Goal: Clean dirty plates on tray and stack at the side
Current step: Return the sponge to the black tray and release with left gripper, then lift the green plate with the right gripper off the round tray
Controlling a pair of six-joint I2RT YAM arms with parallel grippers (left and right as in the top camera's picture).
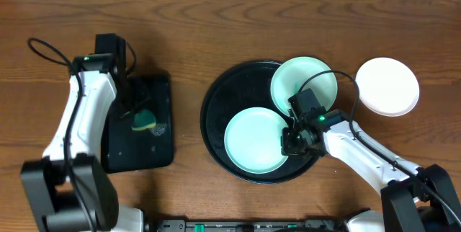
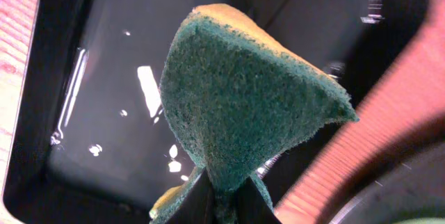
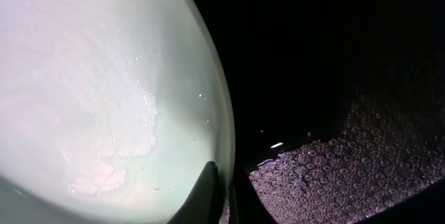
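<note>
Overhead: right end effector (image 1: 289, 143) pinches plate (image 1: 252, 140) rim, left end effector (image 1: 139, 113) pinches sponge (image 1: 147, 122); we judge the sponge must be let go into the rectangular black tray next.

Open tabletop (image 1: 187, 45) between tray (image 1: 214, 109) and sponge tray (image 1: 155, 153)

The left end effector (image 2: 221, 200) pinches a green-and-yellow sponge (image 2: 243, 106) at its lower end, fingers closed on it, so the green scouring face fans upward. Behind it lies a glossy rectangular black tray (image 2: 90, 78) flecked with glints, with the reddish wooden surface (image 2: 396, 106) to its right.
</note>
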